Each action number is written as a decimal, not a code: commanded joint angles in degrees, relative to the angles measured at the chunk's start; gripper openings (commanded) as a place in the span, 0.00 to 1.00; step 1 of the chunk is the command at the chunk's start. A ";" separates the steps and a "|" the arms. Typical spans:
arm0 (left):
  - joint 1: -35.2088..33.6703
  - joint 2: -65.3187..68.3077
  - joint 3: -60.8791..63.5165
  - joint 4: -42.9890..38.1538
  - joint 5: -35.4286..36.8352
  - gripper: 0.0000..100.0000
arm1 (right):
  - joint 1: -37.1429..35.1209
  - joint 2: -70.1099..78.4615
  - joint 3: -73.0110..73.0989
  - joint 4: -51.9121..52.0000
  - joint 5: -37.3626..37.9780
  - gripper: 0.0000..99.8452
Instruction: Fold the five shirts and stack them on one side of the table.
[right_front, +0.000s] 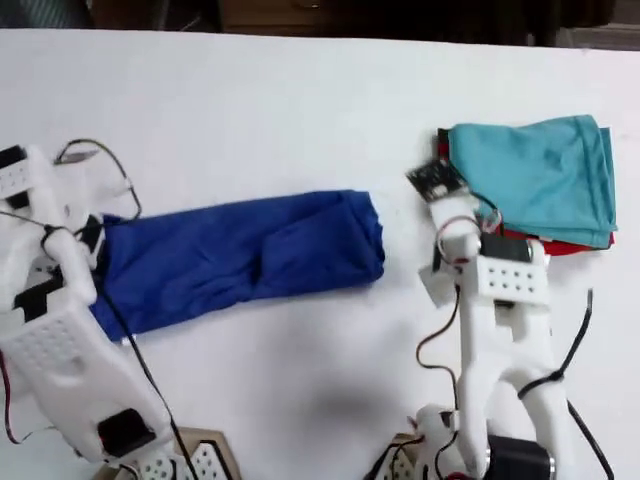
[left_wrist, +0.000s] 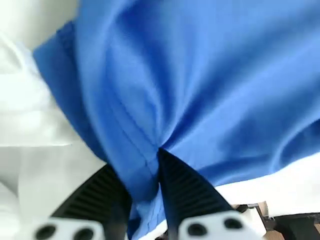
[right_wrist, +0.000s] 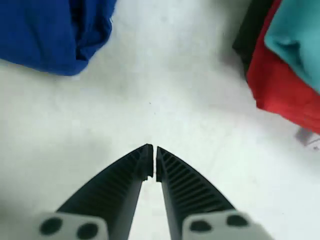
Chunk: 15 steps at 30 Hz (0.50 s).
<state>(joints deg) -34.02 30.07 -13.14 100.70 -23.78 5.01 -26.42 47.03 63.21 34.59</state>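
Note:
A blue shirt (right_front: 245, 258) lies bunched in a long roll across the middle left of the white table (right_front: 300, 90). My left gripper (right_front: 96, 240) is at the roll's left end, shut on a fold of the blue shirt (left_wrist: 200, 85); cloth fills the gap between the gripper's (left_wrist: 142, 167) black fingers. At the right, a folded teal shirt (right_front: 535, 175) tops a stack with a red shirt (right_front: 575, 243) under it. My right gripper (right_front: 437, 182) hovers by the stack's left edge. It (right_wrist: 151, 148) is shut on nothing, over bare table between the blue shirt (right_wrist: 45, 35) and the red shirt (right_wrist: 285, 90).
A black garment (right_wrist: 252, 30) shows at the bottom of the stack beside the teal shirt (right_wrist: 300, 35). Both arm bases and cables stand at the near table edge. Bare tabletop stretches along the far side and between the blue roll and the stack.

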 joint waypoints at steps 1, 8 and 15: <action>6.59 -8.00 0.66 1.67 1.14 0.03 | 2.68 -5.93 7.91 -7.34 0.35 0.02; 24.26 -27.87 10.86 1.67 6.24 0.03 | 3.47 -15.60 27.16 -21.32 0.35 0.02; 43.43 -33.58 11.74 -0.70 8.26 0.03 | 4.79 -20.70 34.11 -26.95 -0.26 0.02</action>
<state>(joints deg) 2.37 -0.26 -1.45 101.05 -16.13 8.44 -44.62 80.53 37.71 34.51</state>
